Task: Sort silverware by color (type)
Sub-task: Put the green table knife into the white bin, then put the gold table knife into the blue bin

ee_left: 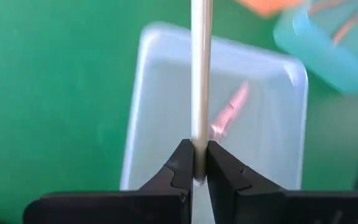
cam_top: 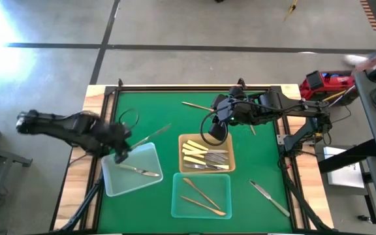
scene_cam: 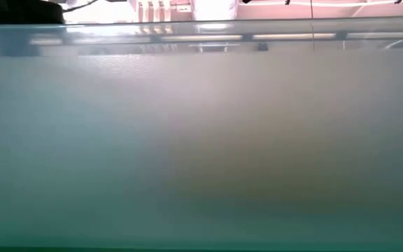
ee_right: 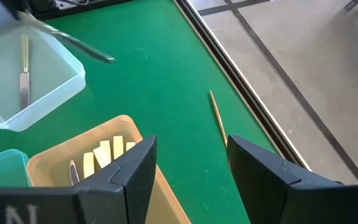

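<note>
My left gripper (cam_top: 121, 155) hangs over the far edge of the clear tray (cam_top: 113, 186) and is shut on a slim silver piece (cam_top: 150, 136). One silver knife (cam_top: 142, 172) lies in that tray. Cream-handled pieces (cam_top: 194, 152) lie in the tan tray (cam_top: 183, 140), and gold pieces (cam_top: 201, 194) in the teal tray (cam_top: 178, 209). A silver knife (cam_top: 269, 198) and a gold piece (cam_top: 197, 106) lie on the green mat. My right gripper (ee_right: 188, 146) hovers open above the tan tray's far side. My left gripper pinches the silver piece near one end (ee_left: 199, 167) between its two fingertips (ee_left: 180, 163). The fingers slant down, and the piece runs on ahead of them. It is lifted clear, its free end (cam_top: 169, 126) pointing toward the table's far right.
The low view is filled by a translucent tray wall (scene_cam: 201, 140). A second gold stick (ee_right: 218, 118) lies on the mat near the far right rail. A black frame (cam_top: 175, 88) borders the green mat. Bare mat shows at the far left and near right.
</note>
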Available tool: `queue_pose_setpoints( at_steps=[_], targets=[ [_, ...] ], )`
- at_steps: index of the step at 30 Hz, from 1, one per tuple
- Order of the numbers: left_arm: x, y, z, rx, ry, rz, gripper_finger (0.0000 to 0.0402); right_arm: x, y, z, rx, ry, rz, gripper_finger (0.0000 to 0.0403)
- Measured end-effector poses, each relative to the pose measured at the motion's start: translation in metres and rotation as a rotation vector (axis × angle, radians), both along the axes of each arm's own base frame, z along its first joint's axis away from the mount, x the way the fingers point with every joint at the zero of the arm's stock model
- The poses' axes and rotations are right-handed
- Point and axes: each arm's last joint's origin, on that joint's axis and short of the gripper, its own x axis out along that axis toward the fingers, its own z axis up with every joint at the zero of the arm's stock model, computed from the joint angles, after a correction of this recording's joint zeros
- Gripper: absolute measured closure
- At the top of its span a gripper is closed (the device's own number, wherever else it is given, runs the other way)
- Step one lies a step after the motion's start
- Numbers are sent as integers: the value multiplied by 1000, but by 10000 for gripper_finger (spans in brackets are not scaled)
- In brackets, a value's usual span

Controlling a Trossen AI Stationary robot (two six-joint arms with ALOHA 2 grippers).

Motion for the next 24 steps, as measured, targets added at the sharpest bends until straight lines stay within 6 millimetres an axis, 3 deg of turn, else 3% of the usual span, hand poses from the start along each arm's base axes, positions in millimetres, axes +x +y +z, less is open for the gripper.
queue_pose_setpoints(
  at_steps=[13,24],
  targets=[
    [-38,-73,-13,-139,207,12,390,0,0,0,0,0,0,213],
    [-38,-89,-29,-93,282,81,322,0,0,0,0,0,0,213]
  ],
)
